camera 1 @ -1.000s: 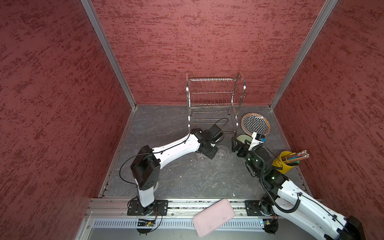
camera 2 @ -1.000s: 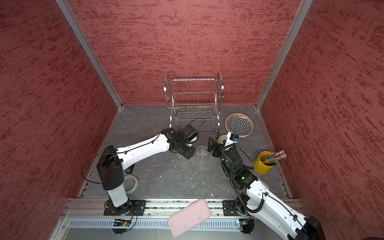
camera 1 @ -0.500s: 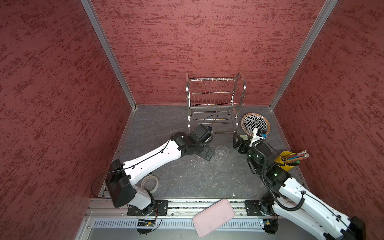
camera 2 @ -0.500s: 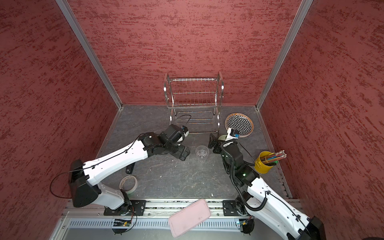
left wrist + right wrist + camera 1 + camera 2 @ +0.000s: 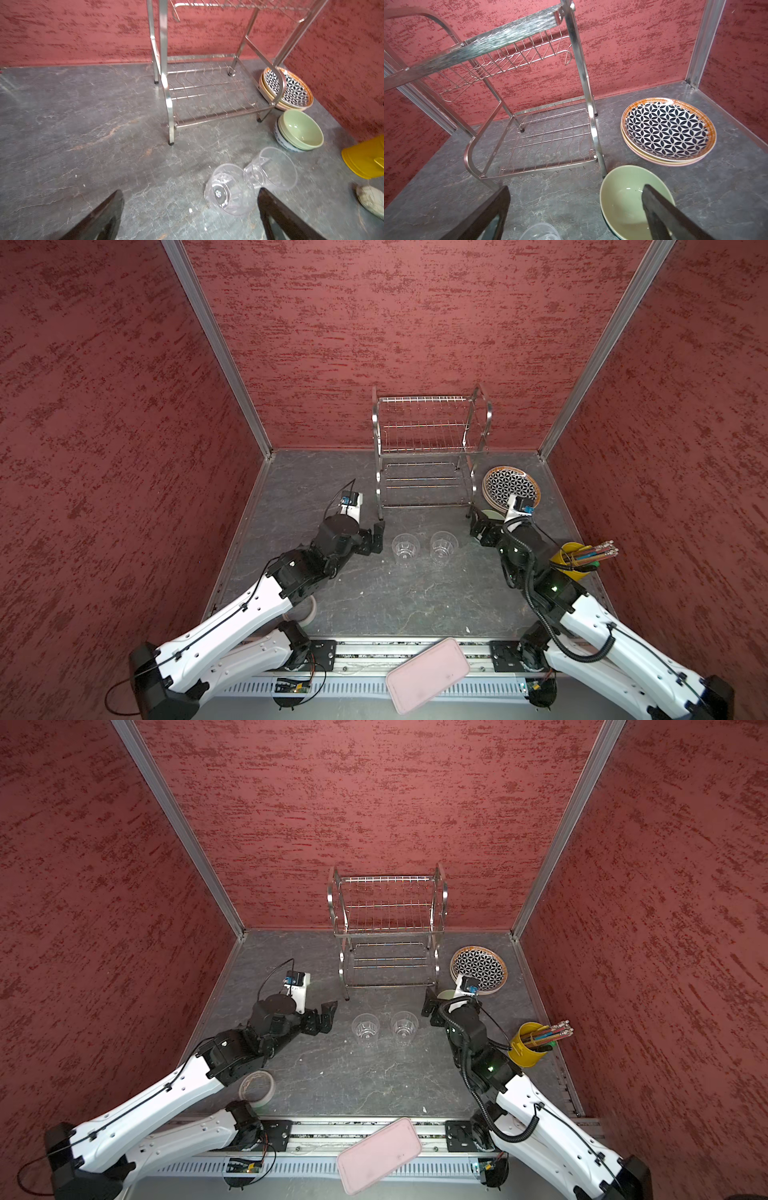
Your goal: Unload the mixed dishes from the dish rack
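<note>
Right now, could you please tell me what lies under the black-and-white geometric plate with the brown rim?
Under the black-and-white geometric plate sit a yellow-orange plate and, lowest, a pink plate. Only their rims show; their faces are covered.

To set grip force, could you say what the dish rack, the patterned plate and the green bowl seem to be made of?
The dish rack looks like polished steel: mirror-bright bars, thin wire. The patterned plate is likely glazed ceramic: glossy printed pattern. The green bowl is probably glazed ceramic or melamine: smooth, soft highlights.
</note>
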Available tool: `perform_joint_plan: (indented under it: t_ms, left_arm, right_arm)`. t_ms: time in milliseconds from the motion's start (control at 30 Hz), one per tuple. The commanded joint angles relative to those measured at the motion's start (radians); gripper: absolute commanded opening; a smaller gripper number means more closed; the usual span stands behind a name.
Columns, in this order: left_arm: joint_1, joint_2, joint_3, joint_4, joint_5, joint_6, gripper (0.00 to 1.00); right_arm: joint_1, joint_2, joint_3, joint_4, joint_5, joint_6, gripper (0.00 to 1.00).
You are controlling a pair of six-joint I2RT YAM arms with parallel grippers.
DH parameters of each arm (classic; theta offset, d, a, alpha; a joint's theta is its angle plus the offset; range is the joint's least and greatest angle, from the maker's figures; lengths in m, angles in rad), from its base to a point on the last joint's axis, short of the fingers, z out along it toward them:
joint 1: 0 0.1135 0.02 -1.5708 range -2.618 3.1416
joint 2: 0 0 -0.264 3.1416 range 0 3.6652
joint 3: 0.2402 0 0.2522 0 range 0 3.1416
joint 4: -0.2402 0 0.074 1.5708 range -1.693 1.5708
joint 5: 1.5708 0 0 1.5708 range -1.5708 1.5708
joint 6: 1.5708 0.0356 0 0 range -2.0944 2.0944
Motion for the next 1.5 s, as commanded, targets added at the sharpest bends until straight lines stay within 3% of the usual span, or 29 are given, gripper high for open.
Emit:
perform_joint_plan:
  t_ms: [0, 233, 367, 567, 733, 800, 900, 1167, 1467]
  left_arm:
    - [0.006, -0.036, -0.045, 0.123, -0.130, -0.016, 1.00]
    - [0.012, -0.073, -0.209, 0.351, -0.358, 0.076, 1.00]
    - [0.037, -0.041, -0.265, 0.426, -0.359, 0.156, 0.99]
    - [0.130, 0.010, -0.283, 0.459, -0.390, 0.115, 0.99]
    - [0.266, 0.034, -0.301, 0.502, -0.321, 0.128, 1.00]
    - [0.314, 0.049, -0.325, 0.555, -0.272, 0.152, 0.99]
    - [0.364, 0.071, -0.343, 0.598, -0.288, 0.152, 1.00]
    - [0.539, 0.119, -0.446, 0.820, -0.172, 0.260, 1.00]
    - [0.659, 0.271, -0.471, 0.998, -0.039, 0.286, 0.99]
  right_arm:
    - [-0.005, -0.026, 0.005, -0.031, 0.088, -0.039, 0.99]
    - [-0.005, -0.081, -0.055, -0.025, 0.226, -0.092, 0.99]
    - [-0.007, -0.099, -0.089, 0.024, 0.229, -0.178, 0.99]
    - [-0.026, -0.091, -0.129, 0.094, 0.214, -0.244, 0.99]
    - [-0.066, -0.064, -0.194, 0.215, 0.213, -0.285, 0.99]
    - [-0.092, -0.058, -0.247, 0.320, 0.199, -0.290, 0.99]
    - [-0.131, -0.053, -0.328, 0.486, 0.156, -0.273, 0.99]
    - [-0.260, 0.005, -0.295, 0.442, 0.027, -0.244, 0.99]
    - [-0.390, 0.230, -0.235, 0.509, -0.067, -0.244, 0.99]
